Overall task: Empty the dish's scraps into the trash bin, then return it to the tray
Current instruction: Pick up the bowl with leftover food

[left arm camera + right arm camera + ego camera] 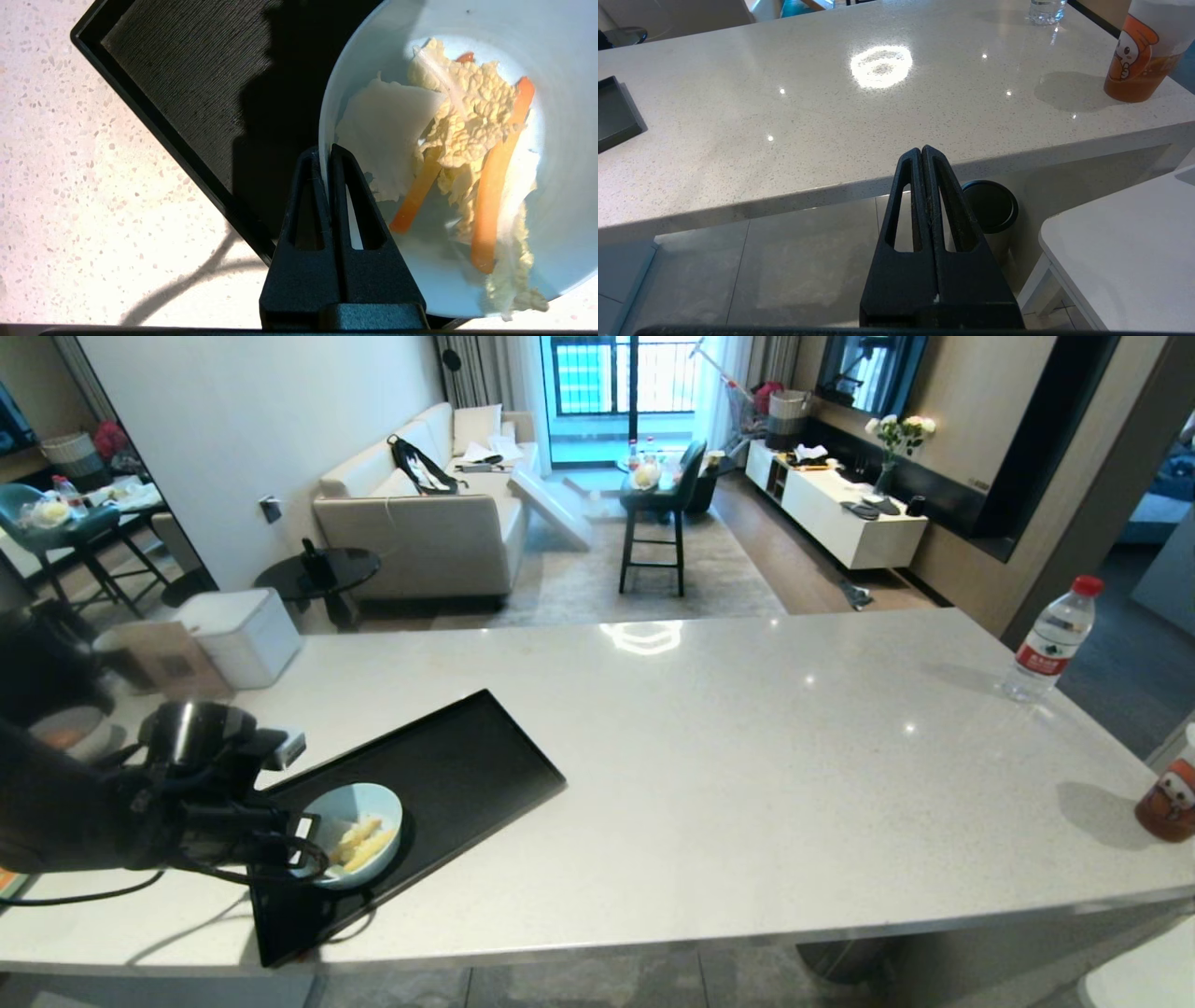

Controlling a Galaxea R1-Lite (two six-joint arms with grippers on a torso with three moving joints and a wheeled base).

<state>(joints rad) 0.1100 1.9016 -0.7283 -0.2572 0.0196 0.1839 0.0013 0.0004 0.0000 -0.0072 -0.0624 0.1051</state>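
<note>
Black left gripper (329, 154) clamped on near rim of small round glossy pale-blue dish (560, 140), one finger inside, one outside.

Dish held tilted w/ yellow, white & orange scraps (467, 140) just over large flat matte-black tray (467, 756); rim pinch prob. chosen so it can lift & tip. Trash bin in view below counter. Right gripper (923, 151) parked above white speckled counter (747, 728) edge, fingers together, holding nothing.

pale-blue dish (359, 831), matte-black tray (467, 756), speckled white counter (747, 756)
</note>
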